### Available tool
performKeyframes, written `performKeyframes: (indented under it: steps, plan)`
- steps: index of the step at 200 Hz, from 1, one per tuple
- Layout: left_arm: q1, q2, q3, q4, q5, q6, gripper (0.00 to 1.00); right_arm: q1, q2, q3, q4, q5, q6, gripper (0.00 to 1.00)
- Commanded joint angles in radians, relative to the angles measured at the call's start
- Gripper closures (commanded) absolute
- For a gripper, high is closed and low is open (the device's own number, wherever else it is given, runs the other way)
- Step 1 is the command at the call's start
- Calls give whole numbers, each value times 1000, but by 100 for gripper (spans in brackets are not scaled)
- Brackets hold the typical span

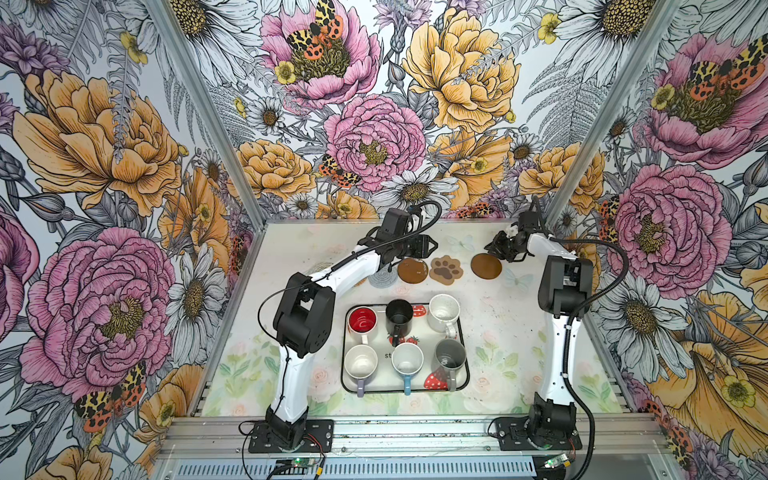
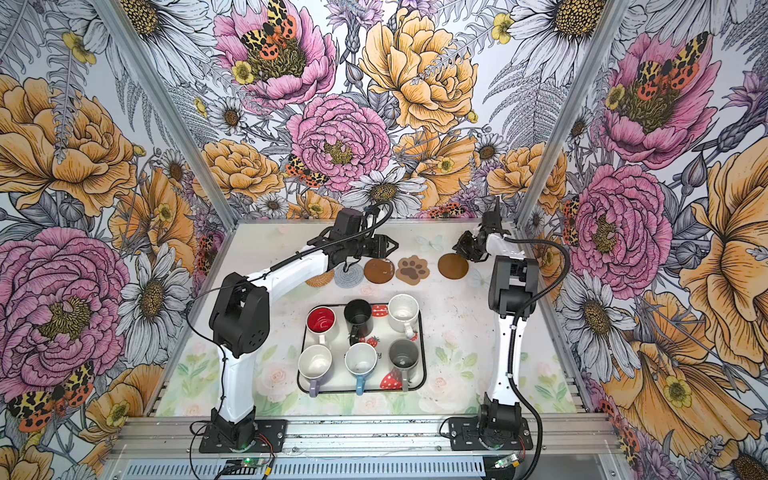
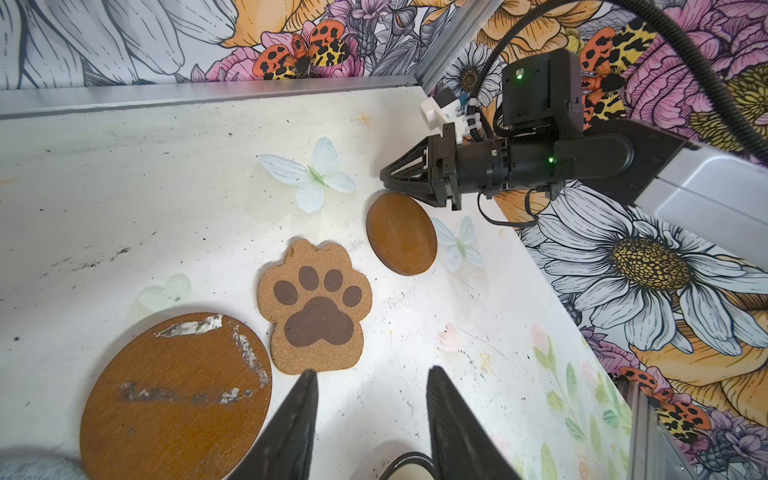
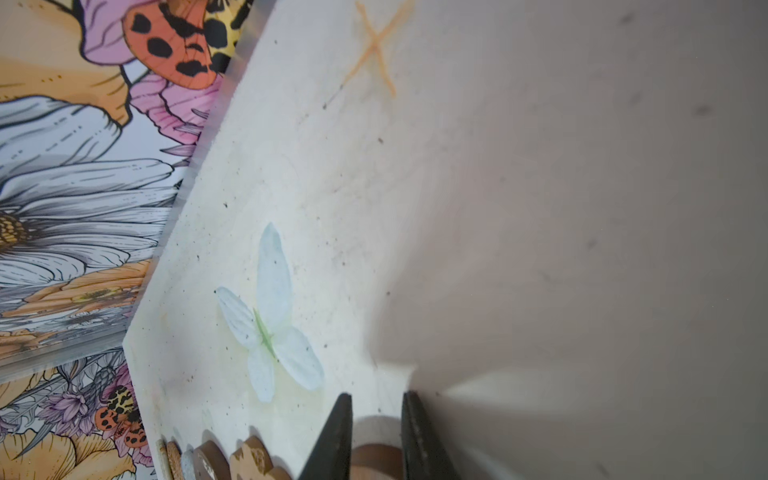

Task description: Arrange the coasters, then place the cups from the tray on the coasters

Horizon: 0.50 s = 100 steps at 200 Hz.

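brown round disc coaster (image 3: 401, 239) lies flat near the tan paw-shaped coaster (image 3: 316, 305); right gripper (image 3: 384, 178) at its edge, fingers narrowly apart, empty. left gripper (image 3: 372, 370) fingers spread, empty. six handled mugs (image 1: 362, 320) sit on the strawberry-printed cream tray (image 1: 383, 385).

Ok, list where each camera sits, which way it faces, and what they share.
Both top views: high over the front edge, looking down on the table; left arm, right arm, tray, cups, coasters.
Left wrist: on the left arm, facing across the coasters to the right pincer; own fingers apart.
Right wrist: low over the table's back, facing the wall edge; a brown disc between own fingers.
Shared: wrist views both show that disc and one butterfly print.
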State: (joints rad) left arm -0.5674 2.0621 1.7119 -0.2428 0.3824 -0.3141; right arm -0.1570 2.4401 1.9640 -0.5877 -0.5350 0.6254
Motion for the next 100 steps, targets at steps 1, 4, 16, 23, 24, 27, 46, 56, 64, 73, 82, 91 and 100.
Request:
performKeyframes:
  steps: [1, 4, 16, 23, 24, 27, 46, 56, 64, 73, 82, 91, 100]
  plan:
    - [-9, -54, -20, 17, -15, 14, 55, -1, -76, -59, -36, 29, -51, 75]
    - [-9, -55, -22, 17, -18, 14, 55, -1, -80, -66, -37, 29, -54, 75]
    - [-9, -62, -26, 17, -18, 13, 55, -2, -95, -87, -36, 29, -64, 75]
    - [-9, -67, -30, 17, -19, 15, 55, -3, -103, -98, -38, 26, -67, 75]
    - [-9, -68, -30, 18, -20, 16, 55, -3, -104, -100, -37, 27, -67, 75]
    - [-9, -70, -32, 19, -20, 16, 55, -3, -110, -106, -38, 26, -70, 75]
    - [-8, -87, -42, 17, -27, 20, 55, -6, -133, -128, -40, 29, -79, 74]
    - [-11, -99, -47, 16, -36, 25, 55, -8, -147, -136, -41, 29, -83, 72]
    - [-10, -108, -51, 14, -43, 31, 55, -10, -161, -145, -43, 31, -89, 71]
    - [-7, -120, -55, 8, -53, 37, 55, -15, -185, -161, -46, 40, -98, 70]
    - [-9, -134, -61, 1, -65, 46, 55, -17, -210, -180, -50, 54, -111, 68]
    - [-8, -148, -69, -4, -78, 54, 55, -19, -233, -199, -53, 68, -122, 67]
    - [-6, -164, -79, -4, -89, 61, 55, -22, -260, -221, -59, 83, -138, 66]
